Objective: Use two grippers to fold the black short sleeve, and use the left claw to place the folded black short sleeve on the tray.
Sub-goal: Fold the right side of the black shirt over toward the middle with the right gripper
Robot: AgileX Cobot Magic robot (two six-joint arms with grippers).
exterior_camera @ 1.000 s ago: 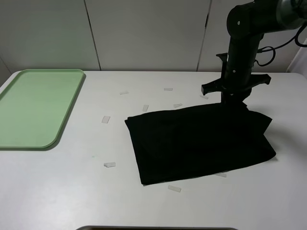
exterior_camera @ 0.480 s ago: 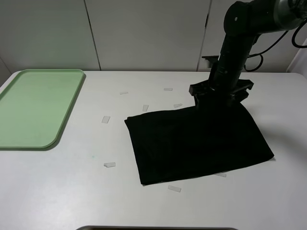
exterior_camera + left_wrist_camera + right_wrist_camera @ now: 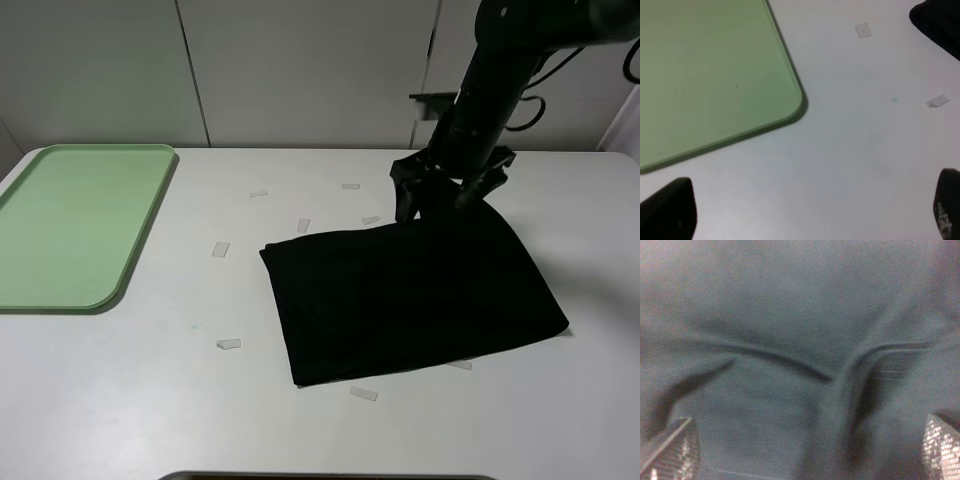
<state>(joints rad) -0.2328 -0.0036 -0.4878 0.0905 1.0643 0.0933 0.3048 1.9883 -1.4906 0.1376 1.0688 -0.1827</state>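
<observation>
The black short sleeve (image 3: pixel 410 295) lies folded as a thick rectangle on the white table, right of centre. My right gripper (image 3: pixel 437 198) hovers just over its far edge with jaws spread and holds nothing. In the right wrist view black fabric (image 3: pixel 790 340) with a few creases fills the picture, and the gripper (image 3: pixel 805 455) has its fingertips (image 3: pixel 670 450) wide apart. The left claw (image 3: pixel 805 215) is out of the exterior view; its wrist view shows it open and empty above bare table, near the tray's corner (image 3: pixel 715 75), with a shirt corner (image 3: pixel 940 20) at the edge. The mint-green tray (image 3: pixel 70 220) is empty at far left.
Several small white strips (image 3: pixel 228 344) lie scattered on the table around the shirt, two of them in the left wrist view (image 3: pixel 863 30). A white panelled wall (image 3: pixel 300 70) stands behind the table. A cable (image 3: pixel 530 110) hangs behind the right arm.
My right arm has moved left along the shirt's far edge and lifted slightly. The shirt's raised right flap still stands up in a fold at the far edge.
</observation>
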